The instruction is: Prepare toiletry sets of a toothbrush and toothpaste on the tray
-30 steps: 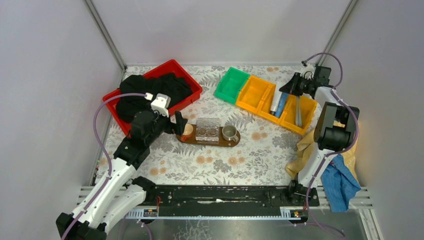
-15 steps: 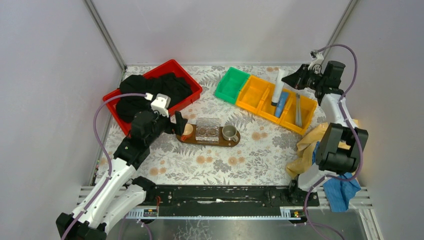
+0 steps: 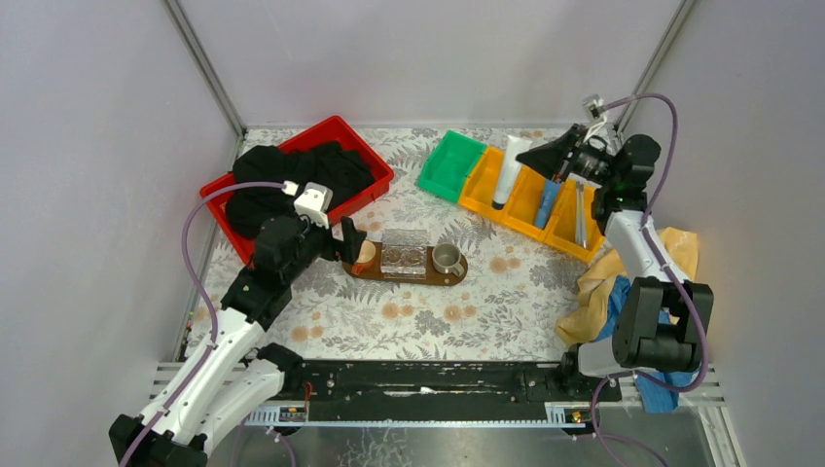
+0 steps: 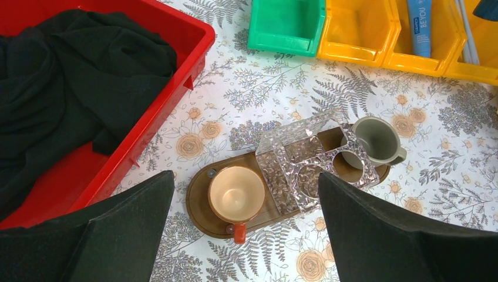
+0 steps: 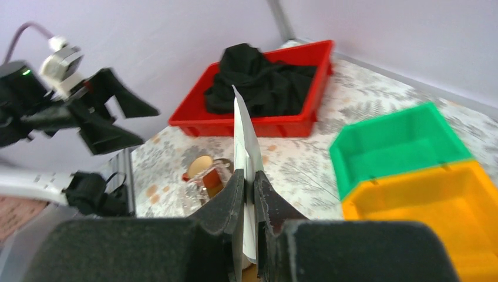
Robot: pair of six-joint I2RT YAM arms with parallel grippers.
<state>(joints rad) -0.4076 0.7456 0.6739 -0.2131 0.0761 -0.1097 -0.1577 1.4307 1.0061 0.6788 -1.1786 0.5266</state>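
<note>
While the right gripper (image 5: 249, 183) pinches the whitish toothpaste tube (image 3: 506, 173) between its closed fingers, the tube hangs nearly upright over the row of 3 yellow bins (image 4: 358, 29), above the 1 that touches the green bin (image 3: 450, 165). The green bin is empty. The middle yellow bin holds the blue toothpaste tube (image 4: 420, 17), lying lengthwise. The yellow bin farthest from the green 1 holds the toothbrush (image 3: 580, 214), a slim pale stick. On the flowered table (image 3: 486, 302) the tray (image 4: 195, 202) carries 2 cups and a holder: an orange cup (image 4: 236, 194) at the end nearest the red crate (image 3: 362, 138), a clear holder (image 4: 305, 164) in the middle, and a grey cup (image 4: 376, 140) at the other end. Both cups look empty. The red crate is filled with a heap of black cloth (image 3: 292, 180). The left gripper (image 3: 348, 240) hovers just beside the orange cup's end of the tray, its jaws spread wide and holding nothing.
</note>
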